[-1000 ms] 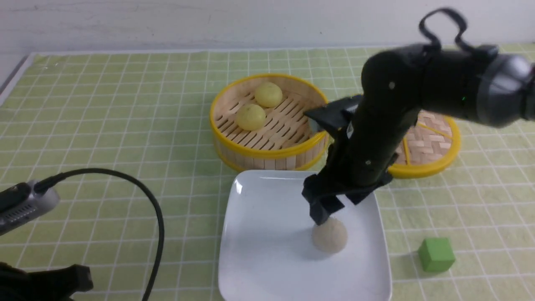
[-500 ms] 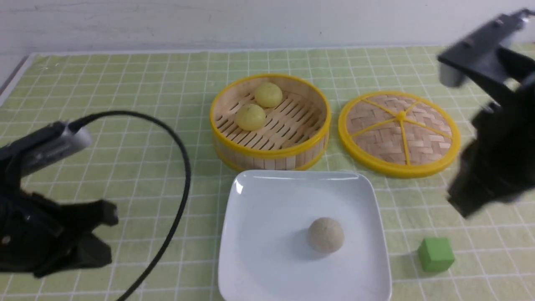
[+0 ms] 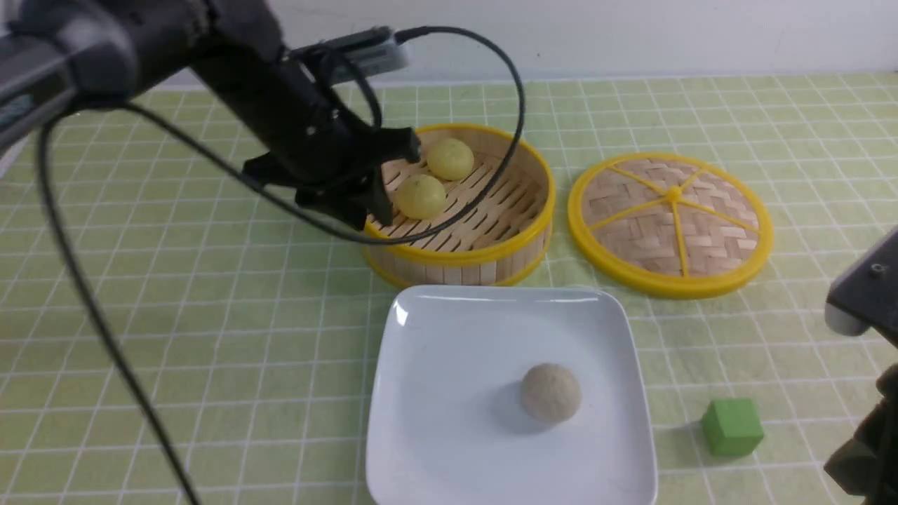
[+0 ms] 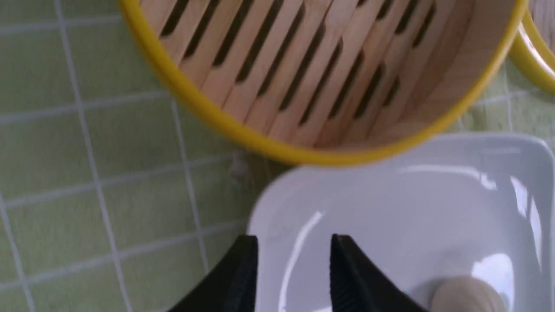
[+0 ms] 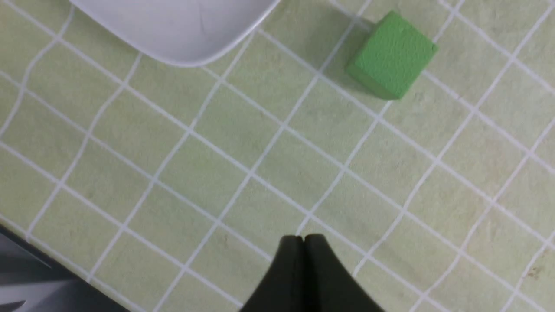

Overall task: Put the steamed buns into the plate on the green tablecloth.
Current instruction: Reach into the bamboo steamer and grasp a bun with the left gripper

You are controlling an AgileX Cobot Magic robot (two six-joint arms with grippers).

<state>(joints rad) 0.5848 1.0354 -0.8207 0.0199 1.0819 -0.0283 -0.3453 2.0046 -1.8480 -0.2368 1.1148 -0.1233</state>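
The grey bun [image 3: 551, 393] sits in the white plate [image 3: 435, 421], on its 3 o'clock side. The plate lies on the green tablecloth [image 3: 210, 315]. Two yellow buns [image 3: 419, 196] are in the round steamer [image 3: 456, 256], at 12 o'clock from the plate. The left gripper [image 4: 295, 240] is at the steamer's 9 o'clock edge, its fingers apart and holding nothing. The right gripper [image 5: 303, 238] has its fingers pressed together over the cloth, near the green cube [image 5: 390, 56].

You have bright, even light; soft shadows fall left of the bun [image 3: 551, 393] and cube [image 3: 732, 426]. Glare streaks the plate [image 4: 390, 216]; the left wrist view is slightly blurred.
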